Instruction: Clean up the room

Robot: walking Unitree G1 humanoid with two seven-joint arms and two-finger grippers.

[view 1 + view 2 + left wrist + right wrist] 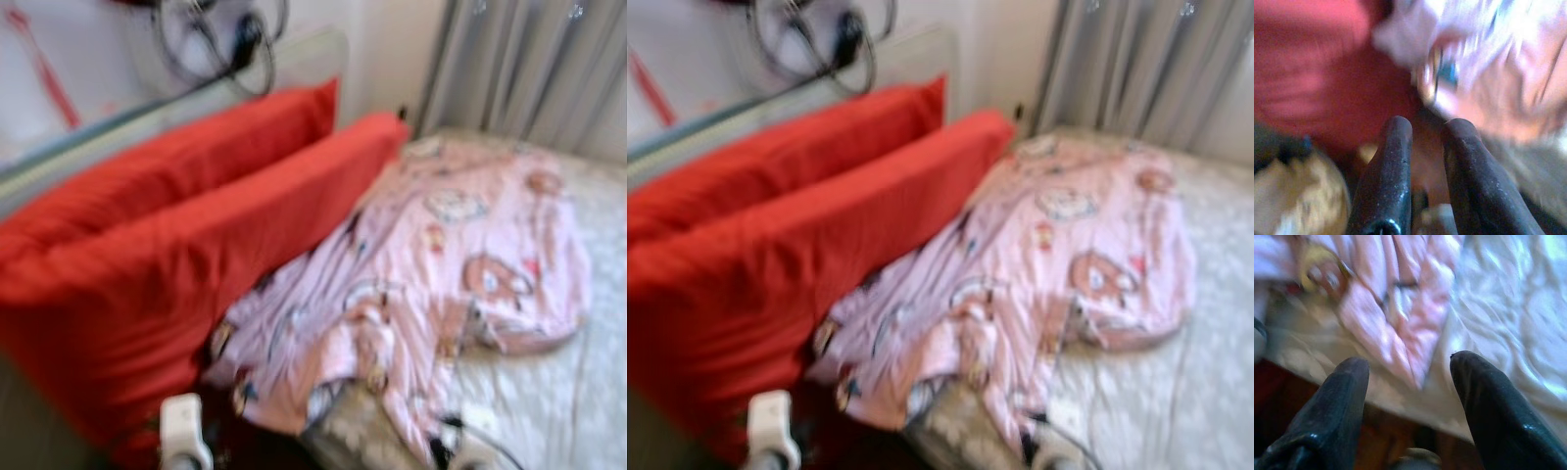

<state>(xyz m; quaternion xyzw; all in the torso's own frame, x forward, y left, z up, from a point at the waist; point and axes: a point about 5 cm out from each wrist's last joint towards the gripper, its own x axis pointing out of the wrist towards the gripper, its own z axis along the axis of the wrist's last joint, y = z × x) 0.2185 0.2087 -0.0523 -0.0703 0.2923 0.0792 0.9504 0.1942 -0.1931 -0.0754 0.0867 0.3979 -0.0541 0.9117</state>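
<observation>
Bed (578, 392), pale patterned cover, bare along the robot's right side and toward the grey curtain (529, 69) at the far end; its near edge runs just past the right gripper's fingertips in the right wrist view, with dark red-brown floor below it.

Red pillows (176, 245), two, standing on edge one behind the other along the robot's left, leaning toward a pale headboard (294, 59); dark cables (235, 44) looped above it; all views blurred.

Pink blanket (441, 264), printed with cartoon figures, crumpled in a heap mid-bed; its left edge touches the front pillow; a fold trails down to the near edge of the bed.

Left gripper (1427, 127), fingers close together with a narrow gap, nothing between them; red pillow and a blanket fold lie just ahead, apart from the tips.

Right gripper (1408, 367), fingers spread wide, empty; a corner of the pink blanket lies ahead, between the two tips in line of sight, not touching them.
</observation>
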